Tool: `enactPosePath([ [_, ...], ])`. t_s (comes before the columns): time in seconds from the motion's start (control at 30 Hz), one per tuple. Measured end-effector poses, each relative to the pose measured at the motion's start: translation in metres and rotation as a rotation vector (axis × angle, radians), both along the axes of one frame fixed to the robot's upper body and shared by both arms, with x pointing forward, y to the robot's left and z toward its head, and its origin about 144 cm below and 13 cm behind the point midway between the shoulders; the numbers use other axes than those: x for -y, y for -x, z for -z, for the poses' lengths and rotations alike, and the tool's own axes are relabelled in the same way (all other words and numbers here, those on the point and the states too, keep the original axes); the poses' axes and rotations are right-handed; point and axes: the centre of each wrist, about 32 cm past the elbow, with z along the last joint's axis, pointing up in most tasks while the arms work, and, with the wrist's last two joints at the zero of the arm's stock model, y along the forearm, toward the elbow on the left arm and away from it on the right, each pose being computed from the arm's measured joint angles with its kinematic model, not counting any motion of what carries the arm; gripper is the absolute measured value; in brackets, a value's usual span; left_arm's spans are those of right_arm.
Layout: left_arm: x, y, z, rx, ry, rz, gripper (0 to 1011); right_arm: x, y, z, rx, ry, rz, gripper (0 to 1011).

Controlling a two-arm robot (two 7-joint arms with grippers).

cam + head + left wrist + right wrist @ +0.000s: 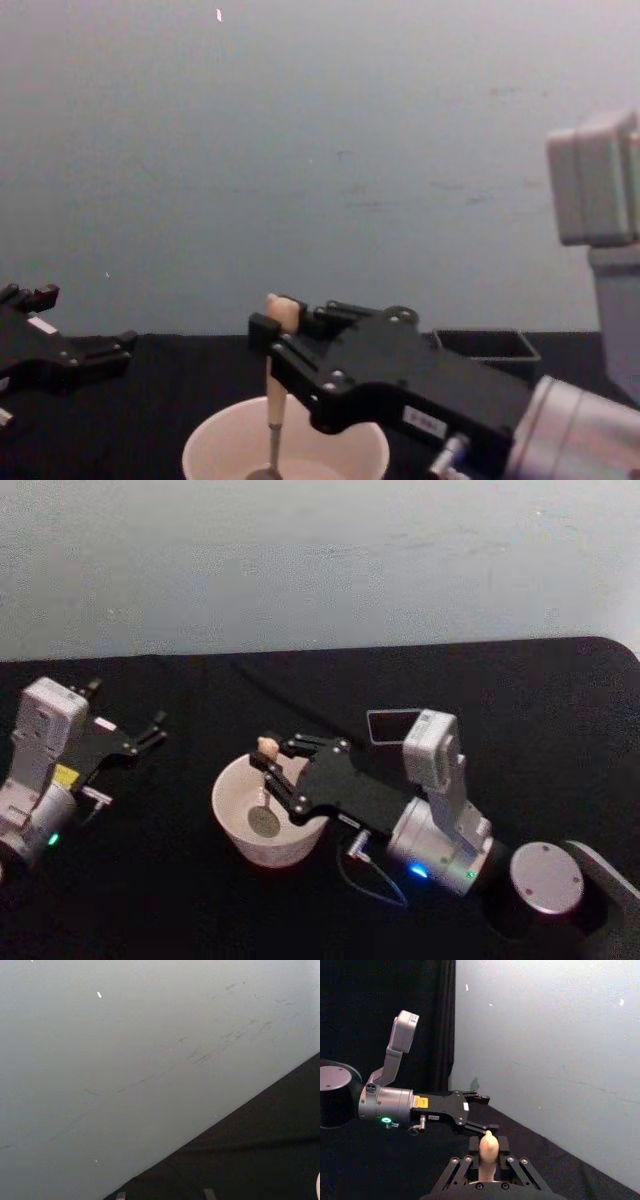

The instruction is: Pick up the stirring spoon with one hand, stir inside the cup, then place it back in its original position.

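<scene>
Stirring spoon [265, 818]: standing upright, bowl reaching down into the cup [230, 818] for stirring.
Right gripper [272, 765]: fingers clamping its handle above the cup.
Left gripper [155, 730]: idling by the tabletop's [520, 700] left edge, fingers apart.

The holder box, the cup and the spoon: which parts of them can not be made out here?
- Holder box: chest view, lower walls hidden behind the right gripper.
- Cup: chest view, base cut off by the lower edge.
- Stirring spoon: head view, part of the handle covered by that gripper.
</scene>
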Motion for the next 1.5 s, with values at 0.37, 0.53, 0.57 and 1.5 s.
enactPosePath([
  [0.37, 0.0, 0.0, 0.0, 0.0, 0.0, 0.0, 1001, -0.007, -0.021, -0.001, 0.021, 0.004, 0.06, 212],
  [0.53, 0.0, 0.0, 0.0, 0.0, 0.0, 0.0, 1001, -0.002, -0.027, 0.0, 0.02, 0.003, 0.092, 212],
  [0.57, 0.0, 0.0, 0.0, 0.0, 0.0, 0.0, 1001, -0.001, -0.027, 0.0, 0.021, 0.003, 0.095, 212],
  [1.5, 0.0, 0.0, 0.0, 0.0, 0.0, 0.0, 1001, 0.009, 0.002, 0.004, -0.026, 0.004, 0.057, 212],
])
